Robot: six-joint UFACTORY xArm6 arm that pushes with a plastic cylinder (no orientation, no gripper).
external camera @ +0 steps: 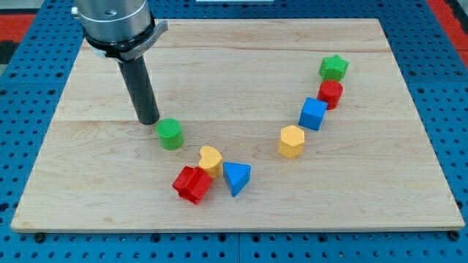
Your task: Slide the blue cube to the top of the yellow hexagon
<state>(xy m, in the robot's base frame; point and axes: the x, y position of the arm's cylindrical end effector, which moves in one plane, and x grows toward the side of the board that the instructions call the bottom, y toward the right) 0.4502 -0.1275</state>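
The blue cube (pixel 313 114) sits on the wooden board (pixel 234 58) right of centre. The yellow hexagon (pixel 291 141) stands just below and to the left of it, a small gap between them. My tip (pixel 149 120) rests on the board at the view's left, far from both blocks. It stands just up and left of a green cylinder (pixel 170 134), close to it.
A red cylinder (pixel 330 93) touches the blue cube's upper right, and a green star (pixel 333 68) is above that. Near the bottom centre lie a yellow heart (pixel 210 159), a red block (pixel 192 183) and a blue triangle (pixel 236 177).
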